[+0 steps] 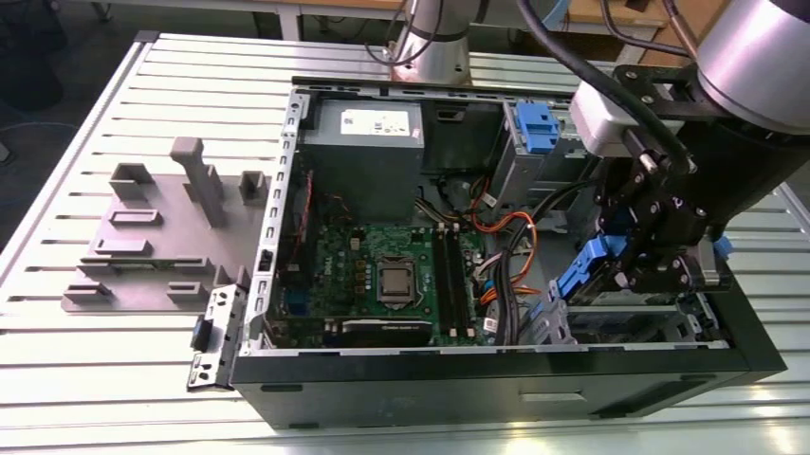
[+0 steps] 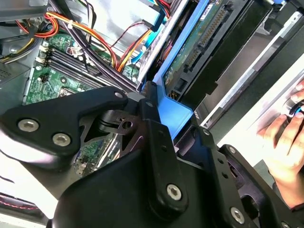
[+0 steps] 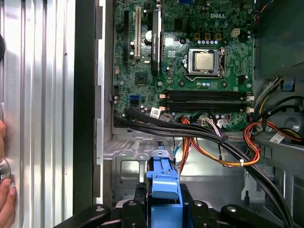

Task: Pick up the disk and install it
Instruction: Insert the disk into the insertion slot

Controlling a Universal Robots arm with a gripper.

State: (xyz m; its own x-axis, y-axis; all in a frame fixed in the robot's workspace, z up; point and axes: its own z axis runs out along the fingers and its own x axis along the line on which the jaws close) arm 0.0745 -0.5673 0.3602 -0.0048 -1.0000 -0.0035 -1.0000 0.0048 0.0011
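At four o'clock within the open black computer case, exterior view, the claw pinches the flat silver disk in blue plastic carrier rails above the grey metal drive bay. Judged: pickup done, installation in hand. Seating calls for rails square to the bay.

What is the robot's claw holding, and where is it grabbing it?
The gripper holds the disk by its blue end tab, above the open computer case.
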